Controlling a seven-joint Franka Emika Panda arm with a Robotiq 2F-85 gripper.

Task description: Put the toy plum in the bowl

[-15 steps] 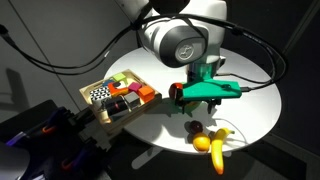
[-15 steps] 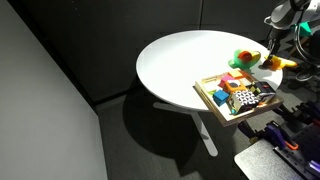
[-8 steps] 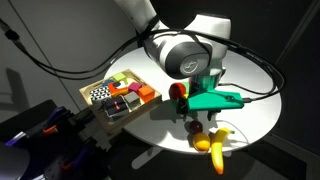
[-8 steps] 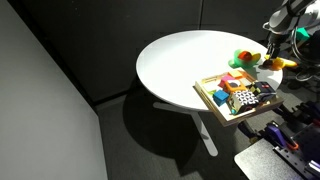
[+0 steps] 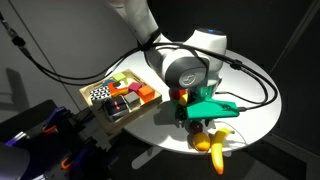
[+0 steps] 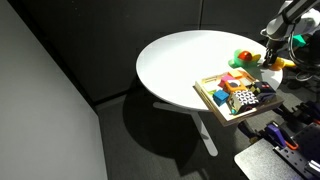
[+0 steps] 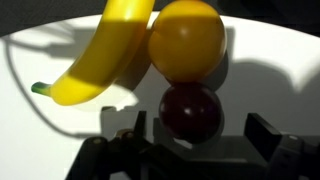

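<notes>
In the wrist view the toy plum (image 7: 190, 110), dark reddish-purple and round, sits on the white table between my open gripper's (image 7: 198, 130) two fingers, one on each side of it and neither touching it. An orange fruit (image 7: 186, 38) touches the plum's far side, with a yellow banana (image 7: 100, 55) beside it. In an exterior view the gripper (image 5: 196, 120) hangs low over the fruit cluster and the plum shows just below it. The green bowl (image 6: 243, 57) shows in an exterior view near the table's far edge. It is hidden behind the arm in the view of the fruit cluster.
A square wooden tray of coloured blocks (image 5: 120, 95) stands at the round white table's edge and shows in both exterior views (image 6: 235, 97). A red apple (image 5: 180, 97) lies just behind the gripper. The banana (image 5: 218, 148) and the orange (image 5: 203, 143) lie near the table's front rim.
The gripper has come almost straight down over the plum, and now straddles it with its jaws open. The fruits have not moved.
</notes>
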